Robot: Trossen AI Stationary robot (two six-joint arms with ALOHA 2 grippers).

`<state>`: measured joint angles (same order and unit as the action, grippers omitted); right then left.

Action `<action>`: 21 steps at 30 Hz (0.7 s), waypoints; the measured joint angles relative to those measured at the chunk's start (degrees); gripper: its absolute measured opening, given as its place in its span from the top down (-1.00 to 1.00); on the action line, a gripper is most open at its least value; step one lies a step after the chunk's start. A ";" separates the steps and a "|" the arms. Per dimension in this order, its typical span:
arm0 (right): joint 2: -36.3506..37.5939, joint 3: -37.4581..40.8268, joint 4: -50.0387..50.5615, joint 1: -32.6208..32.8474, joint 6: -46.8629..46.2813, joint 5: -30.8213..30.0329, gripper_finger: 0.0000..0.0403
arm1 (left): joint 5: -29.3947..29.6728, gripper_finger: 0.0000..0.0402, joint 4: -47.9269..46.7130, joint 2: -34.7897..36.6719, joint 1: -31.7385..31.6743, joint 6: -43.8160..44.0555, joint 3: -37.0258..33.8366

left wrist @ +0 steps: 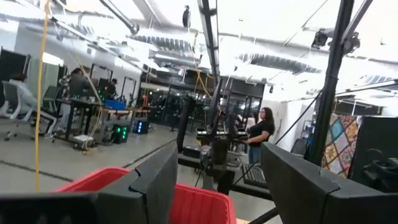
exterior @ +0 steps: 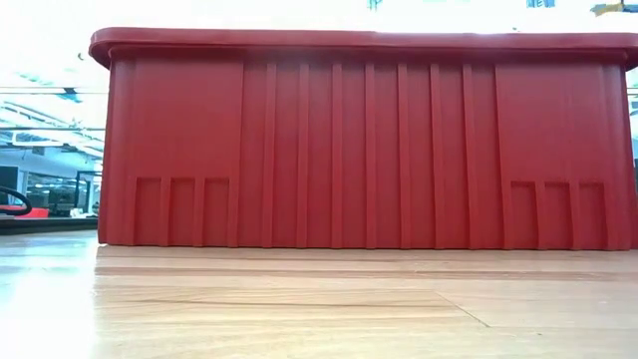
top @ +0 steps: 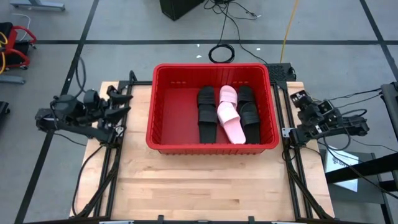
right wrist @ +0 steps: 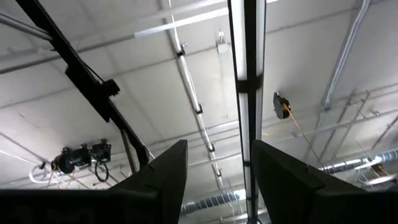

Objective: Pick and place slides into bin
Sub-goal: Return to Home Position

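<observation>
From above: the red bin (top: 157, 106) sits at the back middle of the wooden desk (top: 205, 186), and the slides are all inside it. Black slides (top: 206, 115) lie along the left, pink slides (top: 231, 118) in the middle with one overlapping the other, and more black slides (top: 248, 112) on the right, touching the pink ones. The left gripper (top: 123, 104) hangs off the bin's left side, just outside the wall, empty. The right gripper (top: 300, 99) is tucked up off the bin's right side, over the desk's edge, well clear of the slides.

Down at desk level: nothing but the bin's ribbed red wall, standing flat on the boards. The slides are hidden behind it, and no arm shows.

Left wrist: fingers (left wrist: 155, 186) spread wide with nothing between them. A corner of the bin's rim sits just beyond them, and past that is the workshop, with a person (left wrist: 260, 134) standing at a bench and others seated far off.

Right wrist: fingers (right wrist: 168, 177) also parted and empty, pointing straight at the ceiling, with a long light strip (right wrist: 247, 37) running overhead.
</observation>
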<state>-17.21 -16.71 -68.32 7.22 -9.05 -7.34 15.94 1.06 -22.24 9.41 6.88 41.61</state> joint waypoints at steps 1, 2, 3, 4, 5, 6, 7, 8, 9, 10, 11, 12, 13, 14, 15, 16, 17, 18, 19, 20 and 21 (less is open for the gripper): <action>1.04 0.73 -0.46 0.00 0.50 0.12 0.16 | 0.00 -0.13 -0.06 1.69 0.10 -0.38 -0.93; 2.18 1.36 -0.52 0.00 0.80 0.16 0.16 | 0.00 -0.13 -0.16 3.33 0.13 -0.59 -1.75; 3.45 1.93 -0.46 0.00 0.98 0.16 0.16 | 0.04 -0.13 -0.75 5.00 0.15 -0.64 -2.32; 4.79 2.43 -0.36 0.00 1.12 0.13 0.16 | 0.20 -0.13 -1.75 6.65 0.15 -0.64 -2.75; 6.28 2.93 -0.08 0.00 1.31 0.15 0.16 | 0.47 -0.13 -3.22 8.14 0.15 -0.58 -3.04; 7.81 3.46 0.39 0.00 1.39 0.16 0.16 | 0.59 -0.13 -4.51 9.53 0.15 -0.58 -3.31; 9.40 3.86 1.40 0.00 1.37 0.16 0.16 | 0.61 -0.13 -6.08 11.03 0.13 -0.35 -3.69; 11.07 4.21 2.76 0.00 1.36 0.14 0.16 | 0.61 -0.13 -7.09 12.29 0.13 -0.23 -4.00; 12.82 4.42 4.70 0.00 1.36 0.14 0.16 | 0.61 -0.13 -7.49 13.47 0.13 -0.15 -4.26; 14.56 4.46 7.05 0.00 1.36 0.16 0.16 | 0.61 -0.13 -7.59 14.63 0.13 -0.16 -4.42; 16.37 4.46 9.69 0.00 1.27 0.11 0.16 | 0.61 -0.13 -8.06 15.72 0.13 -0.14 -4.47; 17.13 4.48 11.13 0.00 0.97 -0.11 0.16 | 0.63 -0.13 -8.56 16.65 0.13 -0.14 -4.47; 17.08 4.44 11.26 0.00 0.84 -0.06 0.16 | 0.61 -0.13 -8.94 17.48 0.13 -0.20 -4.47; 17.07 4.56 11.10 0.00 0.97 0.17 0.16 | 0.61 -0.13 -9.62 18.37 0.13 -0.49 -4.49; 16.91 4.60 10.69 0.00 1.07 0.45 0.16 | 0.61 -0.13 -10.35 19.19 0.13 -0.78 -4.55; 16.93 4.54 10.77 0.00 1.14 0.64 0.16 | 0.63 -0.13 -10.69 19.94 0.13 -0.83 -4.54; 17.08 4.54 10.93 0.00 1.16 0.68 0.16 | 0.63 -0.13 -11.26 20.80 0.13 -0.93 -4.51; 17.09 4.50 11.42 0.00 1.36 0.69 0.16 | 0.69 -0.13 -12.45 21.71 0.11 -1.05 -4.54; 17.07 4.54 11.92 0.00 1.64 0.68 0.16 | 1.03 -0.13 -13.08 22.01 0.11 -1.07 -4.51; 17.03 4.65 12.27 0.00 1.81 0.53 0.16 | 1.45 -0.13 -13.16 21.97 0.11 -1.18 -4.42; 17.03 4.93 12.27 0.00 1.81 0.04 0.16 | 2.21 -0.13 -14.14 21.96 0.11 -1.21 -4.46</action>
<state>-0.19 -11.78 -56.04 7.22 -7.23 -7.30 18.16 -13.07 -0.27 9.52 5.67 37.16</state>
